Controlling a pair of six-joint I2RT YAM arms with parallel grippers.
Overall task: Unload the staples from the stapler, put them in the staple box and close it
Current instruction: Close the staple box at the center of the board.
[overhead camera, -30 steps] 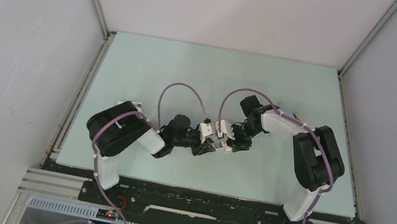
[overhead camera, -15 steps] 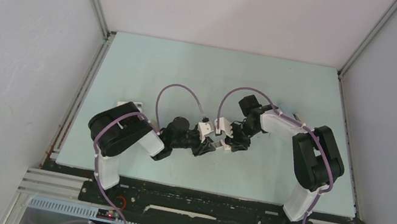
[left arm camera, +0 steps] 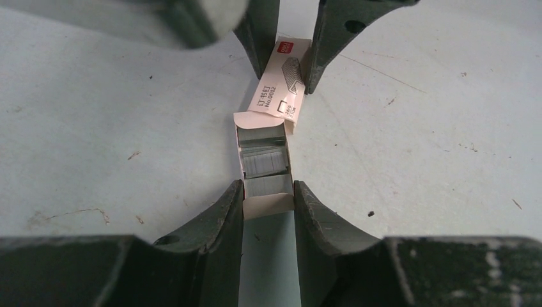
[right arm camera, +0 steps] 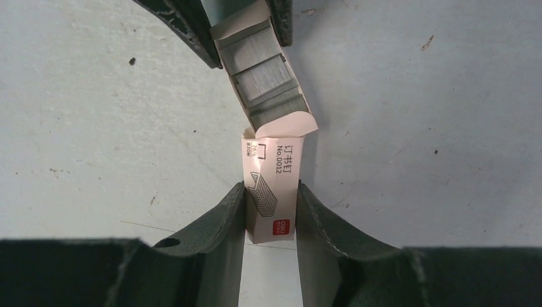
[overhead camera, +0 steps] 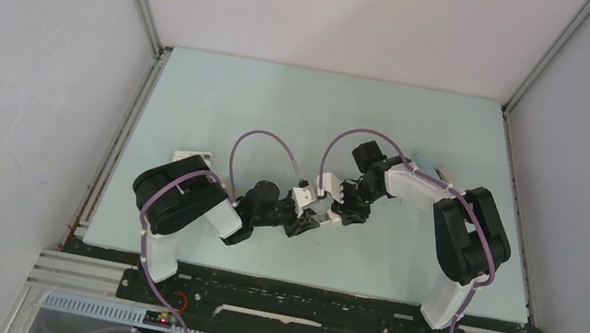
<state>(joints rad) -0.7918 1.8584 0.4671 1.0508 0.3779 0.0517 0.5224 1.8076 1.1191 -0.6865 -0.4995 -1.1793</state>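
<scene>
A small white staple box is pulled apart between my two grippers. My left gripper (left arm camera: 268, 192) is shut on the near end of its open inner tray (left arm camera: 267, 203). Grey metallic staples (left arm camera: 263, 163) lie in strips in that tray. My right gripper (right arm camera: 271, 198) is shut on the printed outer sleeve (right arm camera: 273, 185), and the tray (right arm camera: 305, 120) sticks out of it with the staples (right arm camera: 262, 80) showing. In the top view both grippers, left (overhead camera: 309, 219) and right (overhead camera: 336, 212), meet at the table's middle. No stapler shows in any view.
A pale green table (overhead camera: 221, 98) lies between grey walls. A small white object (overhead camera: 193, 154) lies behind the left arm, and a light blue one and a small tan one behind the right arm. The table's near edge (overhead camera: 298, 282) runs along the arm bases.
The left arm has drawn back slightly to the left and near side. The right arm has barely moved. Both grippers stay shut on the box parts.
</scene>
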